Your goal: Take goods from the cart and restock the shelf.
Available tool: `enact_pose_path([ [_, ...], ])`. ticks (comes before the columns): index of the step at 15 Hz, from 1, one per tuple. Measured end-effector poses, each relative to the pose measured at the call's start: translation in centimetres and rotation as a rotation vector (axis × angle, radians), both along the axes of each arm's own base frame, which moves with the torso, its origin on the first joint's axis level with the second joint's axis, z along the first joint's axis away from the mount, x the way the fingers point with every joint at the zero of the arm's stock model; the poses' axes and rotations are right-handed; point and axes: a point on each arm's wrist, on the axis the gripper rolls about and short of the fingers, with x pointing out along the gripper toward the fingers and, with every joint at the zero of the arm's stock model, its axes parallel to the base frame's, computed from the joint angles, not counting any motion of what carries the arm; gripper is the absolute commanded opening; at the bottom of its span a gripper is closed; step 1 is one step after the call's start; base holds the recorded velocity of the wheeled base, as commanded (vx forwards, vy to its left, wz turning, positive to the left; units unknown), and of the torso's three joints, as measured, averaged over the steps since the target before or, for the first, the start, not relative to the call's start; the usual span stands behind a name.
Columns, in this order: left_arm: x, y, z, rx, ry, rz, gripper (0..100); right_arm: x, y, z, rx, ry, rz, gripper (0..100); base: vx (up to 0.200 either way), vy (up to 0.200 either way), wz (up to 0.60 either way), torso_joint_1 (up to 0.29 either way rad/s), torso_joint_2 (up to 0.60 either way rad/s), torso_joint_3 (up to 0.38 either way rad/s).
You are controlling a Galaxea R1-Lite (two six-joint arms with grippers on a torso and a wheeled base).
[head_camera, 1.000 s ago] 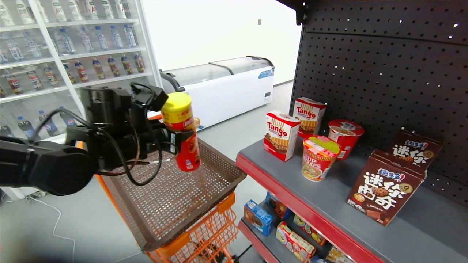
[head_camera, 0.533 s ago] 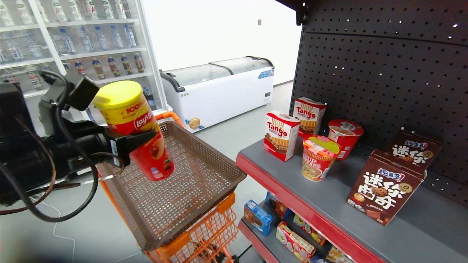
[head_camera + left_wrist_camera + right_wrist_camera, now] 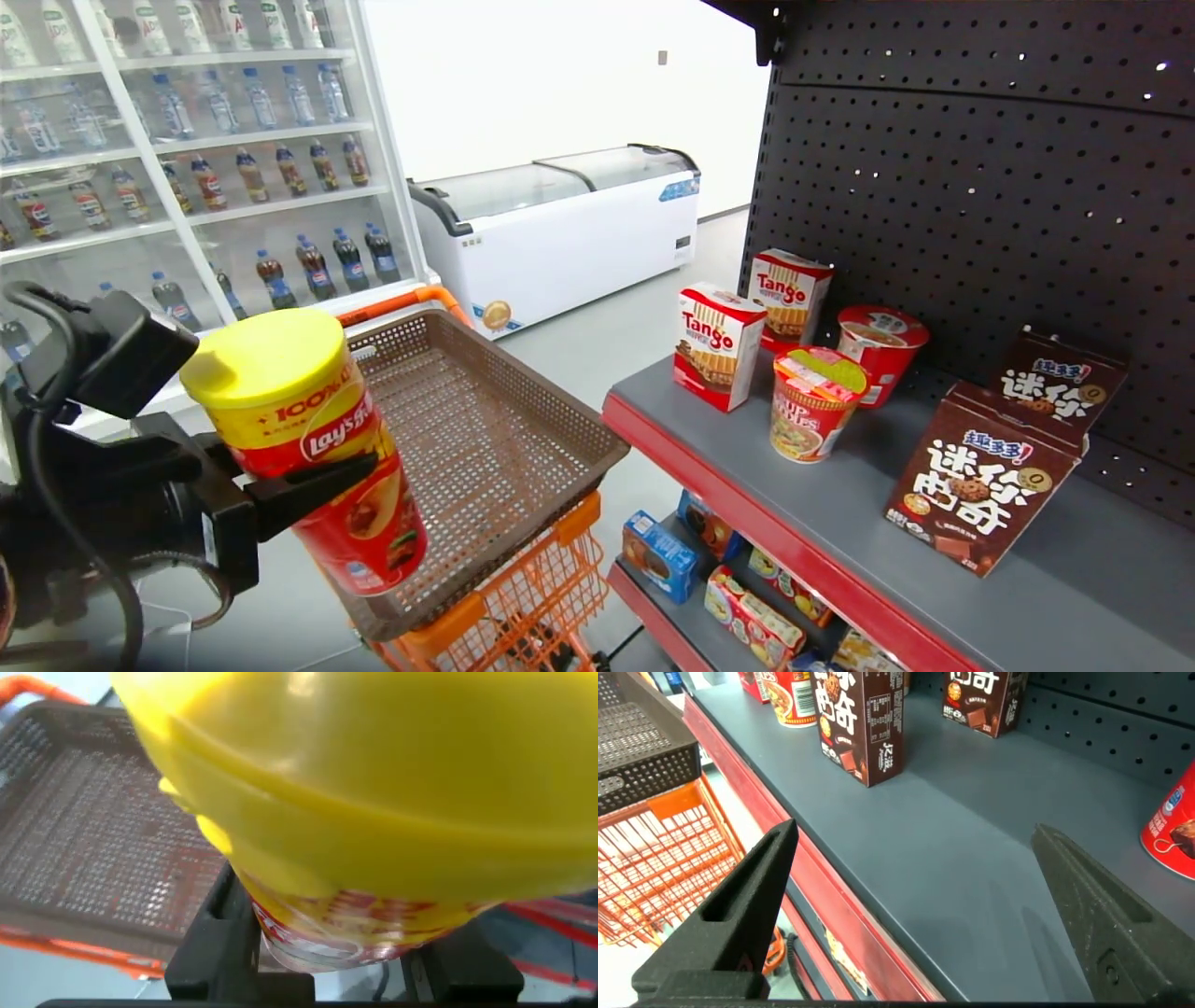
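You're in the carry step: the can [image 3: 289, 411] is out of the cart [image 3: 485, 439], held in the air by the basket's near corner, well apart from the shelf [image 3: 840, 504]. Your left gripper [image 3: 322, 485] is clamped across its red body. Next, swing it right over the red shelf edge and set it upright on bare grey deck, clear of the cups and boxes. The can is a tall tube with a yellow lid and red-and-yellow wrap, its top tilted to your left. Your right gripper [image 3: 915, 905] hangs over the shelf, fingers apart, holding nothing.
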Motion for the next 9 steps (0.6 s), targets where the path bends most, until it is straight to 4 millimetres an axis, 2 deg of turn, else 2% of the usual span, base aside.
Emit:
enact_pose_path([
  [4,-0.8,-0.8,0.1,0.033,-0.028,-0.084,0,0.0,0.0,0.0,-0.001,0.000,0.000,100,0.000,0.000,0.00,0.000,0.00,0.000],
  [9,-1.7,-1.7,0.0,-0.019,0.022,-0.293,0,0.0,0.0,0.0,-0.002,0.000,0.000,100,0.000,0.000,0.00,0.000,0.00,0.000],
])
